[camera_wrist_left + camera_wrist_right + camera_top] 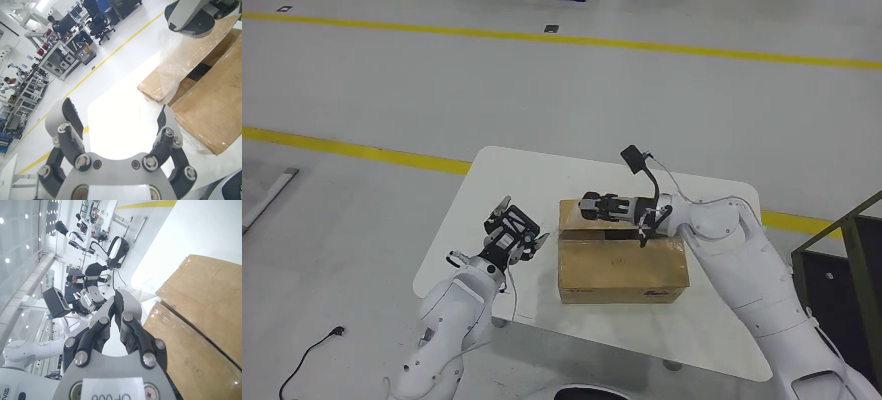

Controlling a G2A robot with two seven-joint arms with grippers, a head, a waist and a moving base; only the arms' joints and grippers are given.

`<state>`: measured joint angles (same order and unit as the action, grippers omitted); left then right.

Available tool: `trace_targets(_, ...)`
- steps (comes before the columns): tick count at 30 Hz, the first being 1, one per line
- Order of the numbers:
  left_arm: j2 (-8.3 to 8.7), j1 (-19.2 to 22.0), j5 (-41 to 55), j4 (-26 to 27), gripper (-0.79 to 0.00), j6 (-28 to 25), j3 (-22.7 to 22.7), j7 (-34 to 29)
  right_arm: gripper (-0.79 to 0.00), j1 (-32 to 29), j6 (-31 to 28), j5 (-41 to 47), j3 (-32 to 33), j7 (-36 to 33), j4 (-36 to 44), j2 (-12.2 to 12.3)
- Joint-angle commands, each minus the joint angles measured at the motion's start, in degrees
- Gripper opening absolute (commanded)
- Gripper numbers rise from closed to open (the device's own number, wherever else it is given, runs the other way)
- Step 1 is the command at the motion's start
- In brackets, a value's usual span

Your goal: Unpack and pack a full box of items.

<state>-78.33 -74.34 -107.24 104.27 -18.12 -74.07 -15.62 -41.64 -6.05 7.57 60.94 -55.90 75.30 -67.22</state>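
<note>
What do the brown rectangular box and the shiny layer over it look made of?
The brown rectangular box looks like matte cardboard: flat tan faces, folded flaps, one lifted. The glossy clear layer over it seems to be plastic film or tape: wrinkles, glare, and a ragged translucent edge past the raised flap.

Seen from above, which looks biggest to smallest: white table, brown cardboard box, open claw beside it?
1. white rounded table
2. brown cardboard box
3. open black-and-grey left gripper

Box top partly blocked
R gripper (587,206) hung over far edge of brown cardboard box (622,268); free room over white table (492,188), L side.
</note>
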Motion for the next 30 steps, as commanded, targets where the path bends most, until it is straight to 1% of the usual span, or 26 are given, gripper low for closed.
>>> trace_targets(1, 0.03, 0.11, 0.06, -0.19, 0.0, 0.18, 0.07, 0.06, -0.785, 0.65, -0.4, 1.54, -0.43, -0.48, -0.58, -0.24)
trace_targets(9, 0.11, 0.63, 0.66, -0.84, 0.0, 1.94, -0.05, 0.66, -0.785, 4.65, -3.51, 6.16, -5.0, -0.88, -4.56, -2.21)
trace_targets(12, 0.17, 0.54, 0.8, -1.04, 0.0, 2.57, -0.35, 0.66, -0.785, 6.46, -3.73, 4.27, -7.07, -0.73, -6.61, -2.85)
trace_targets(15, 0.25, 0.44, 1.01, -1.25, 0.0, 2.57, -0.52, 0.31, -0.785, 6.99, -2.75, 3.4, -7.75, -0.9, -8.82, -3.06)
trace_targets(17, 0.29, 0.4, 1.83, -1.55, 0.0, 1.86, -0.58, -0.4, -0.785, 7.05, -1.02, 1.72, -8.07, -1.23, -10.37, -2.98)
trace_targets(18, 0.33, 0.43, 1.73, -1.59, 0.0, 1.71, -0.59, -0.5, -0.785, 7.28, -0.44, -0.56, -8.19, -0.82, -10.69, -2.84)
trace_targets(21, 0.43, 0.33, 1.81, -1.7, 0.0, 1.45, -0.68, -0.69, -0.785, 6.67, -0.24, -3.78, -6.9, -2.17, -10.73, -1.98)
trace_targets(22, 0.46, 0.28, 1.89, -1.82, 0.0, 1.47, -0.81, -0.78, -0.714, 6.59, 0.15, -5.48, -6.18, -2.59, -10.67, -1.55)
trace_targets(23, 0.49, 0.3, 1.95, -1.9, 0.0, 1.46, -0.9, -0.81, -0.533, 6.47, -0.22, -7.74, -5.74, -2.98, -9.9, -1.15)
trace_targets(24, 0.52, 0.35, 1.98, -2.03, 0.0, 1.49, -0.95, -0.77, -0.474, 6.09, -0.6, -9.69, -5.44, -3.58, -9.22, -0.77)
trace_targets(27, 0.58, 0.55, 1.86, -2.47, 0.0, 1.73, -0.92, -0.62, -0.394, 4.67, -1.65, -12.57, -4.98, -4.64, -7.24, -0.13)
trace_targets(30, 0.6, 0.82, 1.66, -2.95, 0.0, 2.26, -0.74, -0.75, -0.345, 3.92, -1.62, -16.16, -6.31, -4.31, -5.83, -0.08)
